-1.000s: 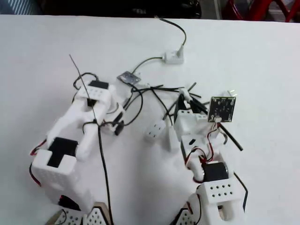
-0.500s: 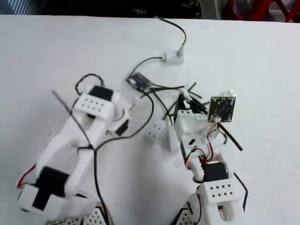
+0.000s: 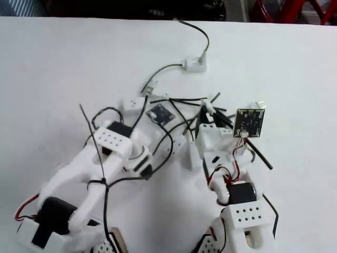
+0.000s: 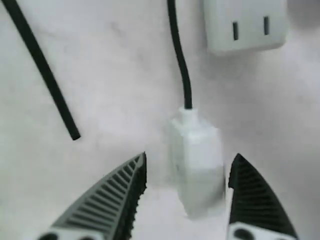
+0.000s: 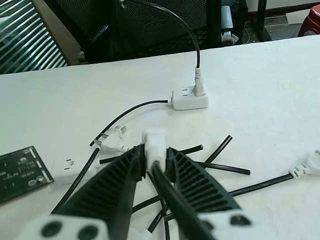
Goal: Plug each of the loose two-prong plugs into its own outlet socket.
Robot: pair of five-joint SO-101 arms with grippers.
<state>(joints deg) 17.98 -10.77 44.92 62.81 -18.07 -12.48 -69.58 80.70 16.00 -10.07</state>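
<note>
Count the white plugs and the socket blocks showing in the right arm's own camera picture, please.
Socket blocks: 2
Plugs: 4, one of them held in the right gripper
Total: 6

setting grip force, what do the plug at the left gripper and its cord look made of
The plug looks like white moulded plastic, smooth with a faint sheen. Its cord seems rubber or vinyl jacketed: matte black, gently bent, so likely flexible.
</note>
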